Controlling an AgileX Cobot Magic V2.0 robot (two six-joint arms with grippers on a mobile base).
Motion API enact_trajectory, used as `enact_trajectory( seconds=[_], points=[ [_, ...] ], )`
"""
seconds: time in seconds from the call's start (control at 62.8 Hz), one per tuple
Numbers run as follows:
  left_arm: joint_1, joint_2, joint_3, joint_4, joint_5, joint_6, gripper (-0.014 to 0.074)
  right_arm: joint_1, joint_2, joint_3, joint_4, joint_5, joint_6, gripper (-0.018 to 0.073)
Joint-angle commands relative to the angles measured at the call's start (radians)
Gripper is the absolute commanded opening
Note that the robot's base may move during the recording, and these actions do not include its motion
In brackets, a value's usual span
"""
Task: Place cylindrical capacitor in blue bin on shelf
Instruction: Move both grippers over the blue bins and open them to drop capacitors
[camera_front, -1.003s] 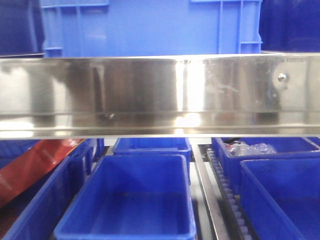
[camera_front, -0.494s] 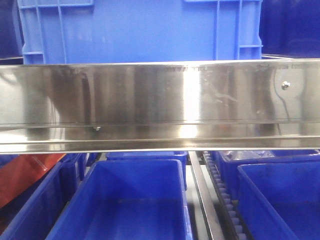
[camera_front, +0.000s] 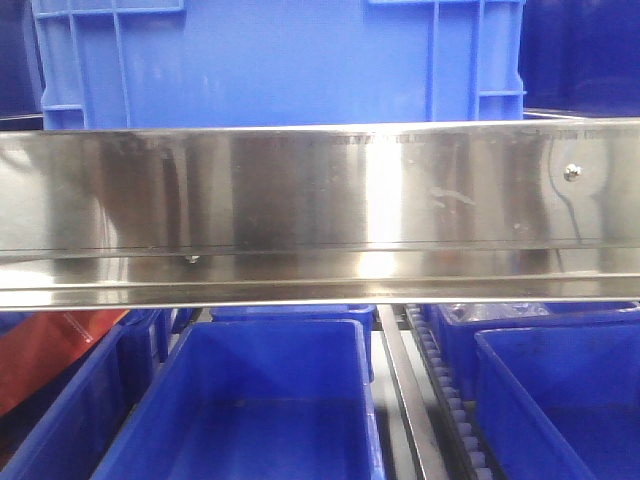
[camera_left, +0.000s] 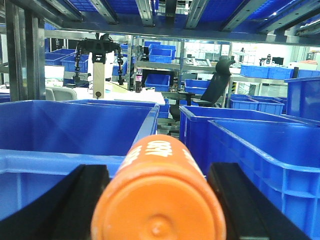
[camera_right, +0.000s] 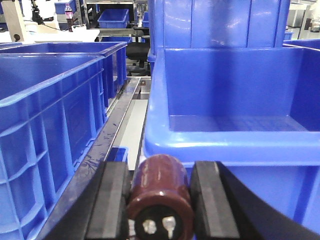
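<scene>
My left gripper (camera_left: 157, 205) is shut on an orange cylindrical capacitor (camera_left: 162, 165) with white print, lying end-on between the black fingers. My right gripper (camera_right: 161, 197) is shut on a dark brown cylindrical capacitor (camera_right: 160, 177) with two metal terminals facing the camera. A blue bin (camera_right: 225, 140) stands just ahead of the right gripper, open side up. In the front view the shelf's shiny steel rail (camera_front: 320, 210) crosses the frame, with a blue bin (camera_front: 260, 400) below it. Neither gripper shows in the front view.
A large blue crate (camera_front: 280, 60) sits above the rail. More blue bins stand at the right (camera_front: 560, 390) and left (camera_right: 50, 100), with grey roller tracks (camera_front: 445, 385) between them. A red surface (camera_front: 50, 350) shows at the lower left. Blue bins (camera_left: 65, 130) face the left gripper.
The front view has shifted: the rail sits lower in the frame, the crate above shows further left, and the bins below look closer. Almost nothing moved in the last half second.
</scene>
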Motion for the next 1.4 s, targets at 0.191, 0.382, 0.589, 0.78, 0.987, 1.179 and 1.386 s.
enact_trajectory(
  seconds=[0.191, 0.382, 0.589, 0.78, 0.987, 1.179, 1.386],
  points=[
    [0.003, 0.007, -0.030, -0.006, -0.027, 0.003, -0.0111, 0.008, -0.001, -0.039, -0.006, -0.047, -0.014, -0.0168],
    [-0.004, 0.173, -0.258, -0.020, 0.264, 0.120, -0.0111, 0.116, 0.137, -0.247, -0.006, -0.005, -0.133, -0.0168],
    [-0.066, 0.430, -0.477, -0.138, 0.295, 0.204, -0.0111, 0.240, 0.361, -0.409, -0.006, -0.014, -0.133, -0.0168],
    [-0.237, 0.688, -0.659, -0.146, 0.273, 0.204, -0.0111, 0.329, 0.579, -0.557, -0.006, -0.060, -0.133, -0.0168],
    [-0.408, 0.961, -0.819, -0.131, 0.192, 0.204, -0.0111, 0.388, 0.779, -0.701, -0.006, -0.117, -0.133, -0.0168],
    [-0.453, 1.144, -0.893, -0.186, 0.137, 0.204, -0.0111, 0.431, 0.943, -0.812, -0.006, -0.128, -0.133, -0.0168],
    [-0.455, 1.162, -0.893, -0.193, 0.137, 0.204, -0.0009, 0.431, 1.006, -0.836, 0.035, -0.124, -0.133, -0.0050]
  ],
)
